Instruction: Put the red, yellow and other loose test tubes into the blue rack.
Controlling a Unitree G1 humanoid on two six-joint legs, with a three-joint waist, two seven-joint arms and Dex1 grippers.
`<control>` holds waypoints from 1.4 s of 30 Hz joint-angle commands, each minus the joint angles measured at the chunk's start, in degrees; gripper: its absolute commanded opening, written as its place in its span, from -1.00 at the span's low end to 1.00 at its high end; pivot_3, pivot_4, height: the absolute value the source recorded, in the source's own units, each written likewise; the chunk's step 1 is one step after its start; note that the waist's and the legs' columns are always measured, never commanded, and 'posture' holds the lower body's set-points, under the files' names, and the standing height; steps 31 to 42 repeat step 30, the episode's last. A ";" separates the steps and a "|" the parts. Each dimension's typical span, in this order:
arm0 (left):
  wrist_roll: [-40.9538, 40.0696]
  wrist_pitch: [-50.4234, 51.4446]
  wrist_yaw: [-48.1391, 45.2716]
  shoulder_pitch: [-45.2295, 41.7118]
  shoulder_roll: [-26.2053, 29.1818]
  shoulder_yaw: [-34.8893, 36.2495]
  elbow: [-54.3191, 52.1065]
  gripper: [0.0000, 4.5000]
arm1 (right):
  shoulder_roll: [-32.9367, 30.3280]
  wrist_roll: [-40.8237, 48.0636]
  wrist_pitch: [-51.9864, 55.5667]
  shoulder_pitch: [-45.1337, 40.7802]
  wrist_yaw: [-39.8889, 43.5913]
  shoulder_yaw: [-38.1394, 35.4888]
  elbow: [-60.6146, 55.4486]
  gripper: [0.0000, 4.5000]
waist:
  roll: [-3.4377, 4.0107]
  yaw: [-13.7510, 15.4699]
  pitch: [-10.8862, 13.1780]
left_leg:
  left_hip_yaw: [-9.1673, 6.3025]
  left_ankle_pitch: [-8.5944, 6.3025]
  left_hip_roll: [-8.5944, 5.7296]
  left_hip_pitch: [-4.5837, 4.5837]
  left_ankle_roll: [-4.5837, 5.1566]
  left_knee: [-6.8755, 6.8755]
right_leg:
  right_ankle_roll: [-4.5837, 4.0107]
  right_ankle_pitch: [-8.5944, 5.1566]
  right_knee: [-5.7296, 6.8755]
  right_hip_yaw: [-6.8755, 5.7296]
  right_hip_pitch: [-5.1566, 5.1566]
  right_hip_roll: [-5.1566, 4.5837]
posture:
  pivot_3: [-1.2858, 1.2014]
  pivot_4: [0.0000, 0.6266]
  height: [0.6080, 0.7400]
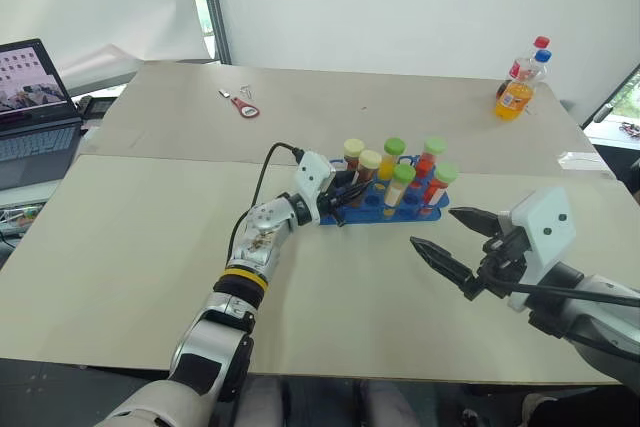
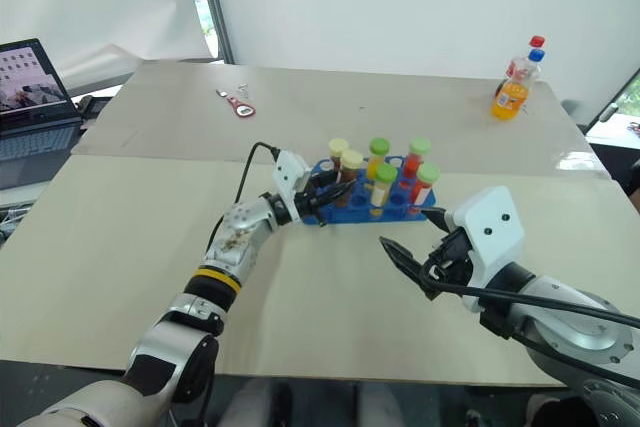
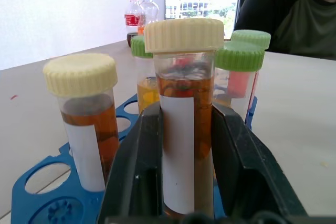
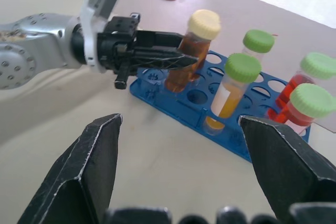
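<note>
The blue rack (image 1: 428, 210) stands mid-table and holds several upright test tubes with green caps, filled with yellow or red liquid. A brown test tube (image 4: 188, 59) with a cream cap leans in a hole at the rack's left end. My left gripper (image 1: 349, 191) reaches in level from the left and is shut on it, one black finger (image 3: 139, 166) pressed to each side. A second cream-capped brown tube (image 3: 84, 124) stands beside it. My right gripper (image 1: 431, 227) hovers open and holds nothing, just in front of the rack's right end.
Two soda bottles (image 1: 520, 82) stand at the far right of the table. A small red tool (image 1: 242, 104) lies at the far left. An open laptop (image 1: 35, 107) sits off the left edge. A person (image 3: 294, 14) sits beyond the table.
</note>
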 commanded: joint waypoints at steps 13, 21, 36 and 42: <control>-4.90 25.25 -14.22 12.21 28.76 2.61 -36.05 1.00 | -2.81 -10.59 -9.08 0.04 16.03 -4.48 13.07 1.00 | 0.03 -0.64 0.00 | -0.12 0.00 0.06 0.02 0.00 -0.08 | -0.01 -0.01 0.05 0.00 -0.08 0.02 | 0.03 -0.52 1.00; -8.75 34.18 -18.62 20.26 43.92 8.81 -46.38 1.00 | -9.95 -13.04 -11.47 0.65 34.29 -7.71 21.40 1.00 | 0.06 -0.47 0.02 | -0.01 0.00 0.10 0.13 0.00 -0.12 | 0.01 -0.04 0.01 0.00 -0.02 -0.03 | 0.03 -0.52 1.00; -10.98 37.12 -15.87 22.69 42.92 9.52 -49.61 1.00 | -9.85 -17.25 -12.69 -2.23 38.13 -5.49 25.46 1.00 | 0.06 -0.13 0.02 | 0.37 0.00 0.11 0.13 0.00 -0.10 | 0.00 -0.05 0.03 0.01 -0.04 -0.02 | 0.03 -0.52 1.00; -10.98 37.12 -15.87 22.69 42.92 9.52 -49.61 1.00 | -9.85 -17.25 -12.69 -2.23 38.13 -5.49 25.46 1.00 | 0.06 -0.13 0.02 | 0.37 0.00 0.11 0.13 0.00 -0.10 | 0.00 -0.05 0.03 0.01 -0.04 -0.02 | 0.03 -0.52 1.00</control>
